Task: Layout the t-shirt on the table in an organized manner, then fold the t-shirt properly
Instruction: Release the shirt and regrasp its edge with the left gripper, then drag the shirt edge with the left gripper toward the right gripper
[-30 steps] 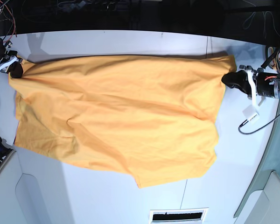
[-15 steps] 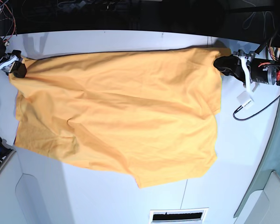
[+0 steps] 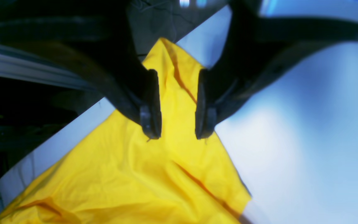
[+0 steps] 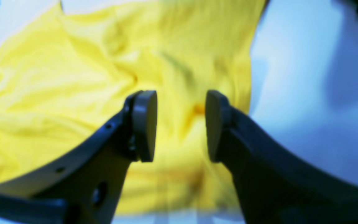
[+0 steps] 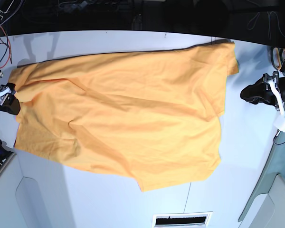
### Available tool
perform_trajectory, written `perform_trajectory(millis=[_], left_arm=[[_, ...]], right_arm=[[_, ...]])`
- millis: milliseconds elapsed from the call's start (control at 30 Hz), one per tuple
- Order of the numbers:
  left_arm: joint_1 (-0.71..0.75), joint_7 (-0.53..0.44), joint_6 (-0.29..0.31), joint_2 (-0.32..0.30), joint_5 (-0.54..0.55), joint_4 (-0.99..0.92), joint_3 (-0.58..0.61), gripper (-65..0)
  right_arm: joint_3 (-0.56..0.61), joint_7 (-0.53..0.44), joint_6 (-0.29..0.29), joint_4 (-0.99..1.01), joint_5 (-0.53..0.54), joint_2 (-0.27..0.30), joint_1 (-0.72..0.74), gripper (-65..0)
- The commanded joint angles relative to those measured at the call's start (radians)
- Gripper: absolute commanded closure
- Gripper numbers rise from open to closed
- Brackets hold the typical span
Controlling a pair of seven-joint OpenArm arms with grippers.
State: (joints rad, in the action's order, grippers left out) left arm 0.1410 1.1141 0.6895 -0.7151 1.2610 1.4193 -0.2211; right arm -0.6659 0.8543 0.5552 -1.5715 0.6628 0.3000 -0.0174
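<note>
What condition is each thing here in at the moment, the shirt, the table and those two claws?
t-shirt: spread out on the table, wrinkled, unfolded, held by neither claw.
table: white, partly covered by the shirt.
left gripper: open, empty, off the shirt's corner.
right gripper: open, empty, at the shirt's opposite edge.

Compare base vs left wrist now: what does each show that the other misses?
Base only: the whole orange-yellow cotton t-shirt spread out, the right hand at its edge, and the left hand apart from the cloth. Left wrist only: the left hand's fingers plainly parted, a shirt corner showing between them, nothing gripped. Both: the shirt on the flat white table.
</note>
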Motion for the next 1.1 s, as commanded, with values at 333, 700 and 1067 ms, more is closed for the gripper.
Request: perform_trajectory(millis=[333, 700, 1067], left_arm=[[-0.010, -0.011, 0.009, 0.104, 0.021, 0.014, 0.056, -22.3], [-0.010, -0.122, 0.009, 0.290, -0.179, 0.007, 0.173, -0.9], [-0.114, -0.266, -0.027, 0.296, -0.534, -0.255, 0.223, -0.4]], right_arm=[[0.188, -0.229, -0.003, 0.393, -0.183, 0.018, 0.314, -25.5], [0.399, -0.342, -0.062, 0.651, -0.396, 0.010, 0.509, 0.0], [0.415, -0.331, -0.050, 0.717, -0.467, 0.052, 0.441, 0.0]])
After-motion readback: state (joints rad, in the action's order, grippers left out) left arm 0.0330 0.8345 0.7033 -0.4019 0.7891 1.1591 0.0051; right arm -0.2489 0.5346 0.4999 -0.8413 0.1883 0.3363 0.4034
